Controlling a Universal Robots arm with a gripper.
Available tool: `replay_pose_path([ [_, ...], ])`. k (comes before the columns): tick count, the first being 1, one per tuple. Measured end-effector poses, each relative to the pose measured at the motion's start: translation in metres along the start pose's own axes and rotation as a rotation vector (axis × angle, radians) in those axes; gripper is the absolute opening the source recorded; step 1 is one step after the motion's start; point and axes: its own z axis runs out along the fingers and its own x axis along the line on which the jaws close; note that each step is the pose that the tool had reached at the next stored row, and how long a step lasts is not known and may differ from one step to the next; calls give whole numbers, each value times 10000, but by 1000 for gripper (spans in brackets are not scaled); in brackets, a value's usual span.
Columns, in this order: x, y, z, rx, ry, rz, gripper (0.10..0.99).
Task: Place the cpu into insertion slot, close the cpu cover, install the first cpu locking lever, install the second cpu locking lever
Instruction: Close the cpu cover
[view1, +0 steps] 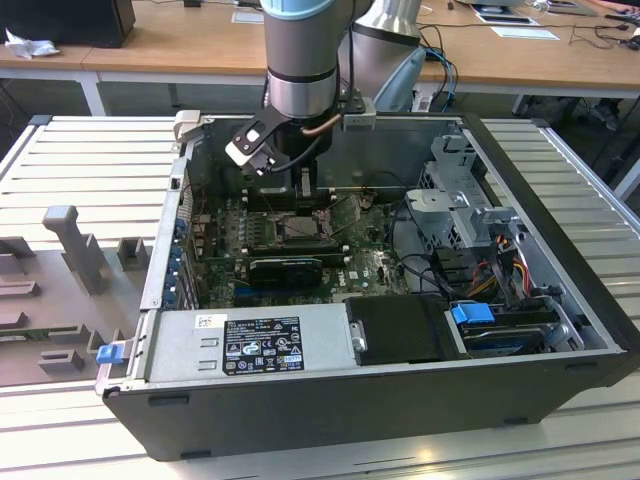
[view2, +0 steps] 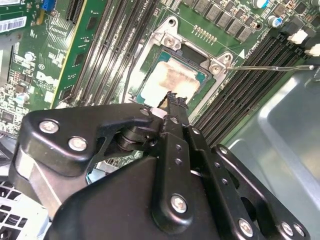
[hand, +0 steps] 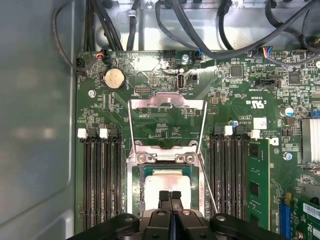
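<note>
Pincer (hand: 169, 194) points straight down, fingertips (hand: 164, 196) pressed together, over cpu (hand: 162, 181).

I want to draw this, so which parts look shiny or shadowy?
In the first wrist view the cpu glows pale and the case wall shows soft smears of reflected light; in the second wrist view the gripper is dark, with glints on its screws; in the exterior view the motherboard sits in shade under the arm.

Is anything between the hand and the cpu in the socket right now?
Nothing visible: the black hand, fingertips shut, sits directly over the pale square cpu, bare inside the silver metal cover frame.
</note>
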Motion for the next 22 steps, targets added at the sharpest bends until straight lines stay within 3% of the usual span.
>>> replay_pose_path([
  [5, 1, 93, 2, 53, -10, 32, 106],
  [22, 2, 99, -49, 51, -2, 27, 106],
])
